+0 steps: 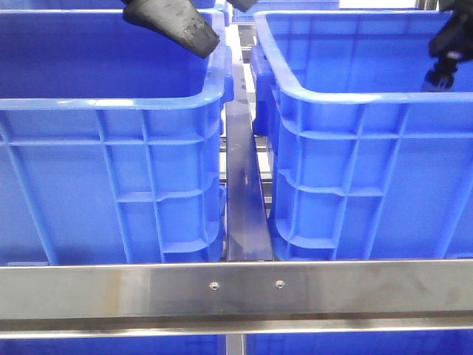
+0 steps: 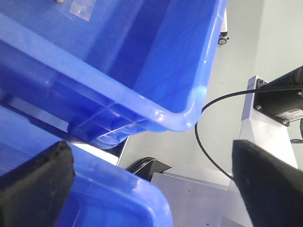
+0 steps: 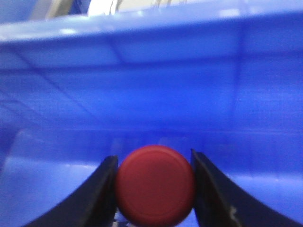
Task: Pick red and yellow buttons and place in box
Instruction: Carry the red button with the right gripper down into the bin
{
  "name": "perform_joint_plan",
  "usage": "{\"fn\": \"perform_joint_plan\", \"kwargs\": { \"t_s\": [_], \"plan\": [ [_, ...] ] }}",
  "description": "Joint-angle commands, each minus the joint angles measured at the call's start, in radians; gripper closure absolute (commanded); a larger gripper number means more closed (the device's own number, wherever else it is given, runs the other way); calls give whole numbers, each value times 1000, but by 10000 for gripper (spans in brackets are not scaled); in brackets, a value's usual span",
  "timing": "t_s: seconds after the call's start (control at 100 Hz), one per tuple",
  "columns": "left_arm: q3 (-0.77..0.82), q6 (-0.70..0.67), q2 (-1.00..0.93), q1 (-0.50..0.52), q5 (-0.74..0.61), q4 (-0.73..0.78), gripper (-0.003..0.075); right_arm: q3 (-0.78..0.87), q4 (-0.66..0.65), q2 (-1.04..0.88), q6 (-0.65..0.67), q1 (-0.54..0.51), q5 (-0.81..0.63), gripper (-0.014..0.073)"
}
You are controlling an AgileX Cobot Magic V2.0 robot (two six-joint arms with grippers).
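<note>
Right claw (image 3: 154, 189) pinches the red button (image 3: 155, 185) inside a blue crate (image 3: 151, 94); left claw (image 2: 156, 184) gapes.

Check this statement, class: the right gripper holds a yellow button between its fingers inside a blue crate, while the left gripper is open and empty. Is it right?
Not quite. The button in the right gripper is red, not yellow, as the right wrist view shows. The rest stands: it is inside a blue crate, and the left gripper is open and empty.

Open tops on both blue crates (image 1: 111, 111), steel rail (image 1: 244, 192) filling the narrow gap between.
</note>
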Motion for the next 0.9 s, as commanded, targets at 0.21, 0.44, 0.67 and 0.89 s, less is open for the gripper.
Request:
{"fn": "perform_joint_plan", "kwargs": {
  "t_s": [0.21,0.44,0.67,0.89],
  "plan": [
    [-30,-6,-42,-5,-5,-62,83,-115,41,45,-11,10,-9,334],
    [-30,-6,-42,-5,-5,-62,83,-173,41,116,-11,37,-15,334],
    [-30,-6,-42,-5,-5,-62,83,-181,41,153,-11,40,-49,334],
    [-30,-6,-42,-5,-5,-62,83,-181,41,162,-11,40,-48,331]
  ]
}}
